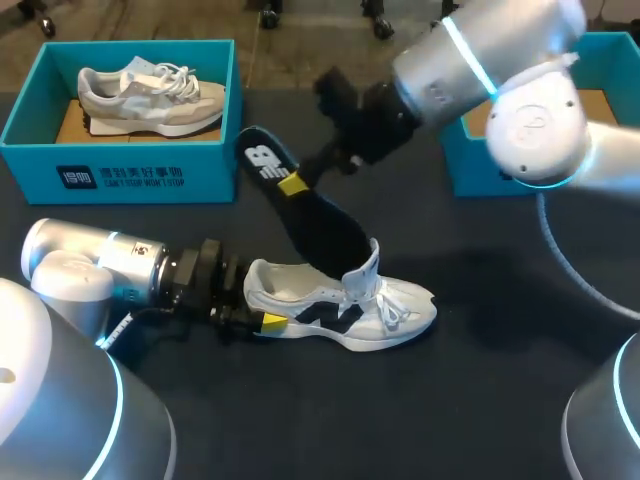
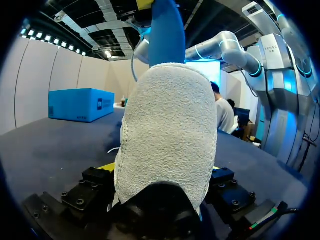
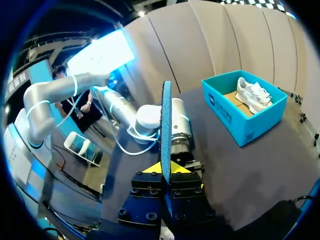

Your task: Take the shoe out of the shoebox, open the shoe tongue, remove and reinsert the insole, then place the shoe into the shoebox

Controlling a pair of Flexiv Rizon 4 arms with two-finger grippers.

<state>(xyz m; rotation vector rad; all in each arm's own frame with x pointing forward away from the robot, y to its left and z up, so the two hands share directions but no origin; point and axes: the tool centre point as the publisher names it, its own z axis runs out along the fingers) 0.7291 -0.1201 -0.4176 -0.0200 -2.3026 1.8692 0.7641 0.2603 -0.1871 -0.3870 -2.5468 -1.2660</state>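
White-and-black shoe (image 1: 340, 305), laced — dark insole (image 1: 322, 226) half out

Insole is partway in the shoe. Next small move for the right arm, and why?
Probably keep pulling the insole up and out: its front end sits inside the white shoe behind the tongue, the right gripper pinches its heel end, and the left gripper clamps the shoe's heel.

This was a robot lab. Two big silver robot arms, the left arm (image 1: 90, 265) and the right arm (image 1: 470, 60), hung over one dark counter (image 1: 300, 420). A blue shoebox (image 1: 120, 175) with a grey shoe (image 1: 150, 95) stood on it, a second box (image 1: 470, 165) too, and a white shoe (image 1: 400, 305) lay between the arms.
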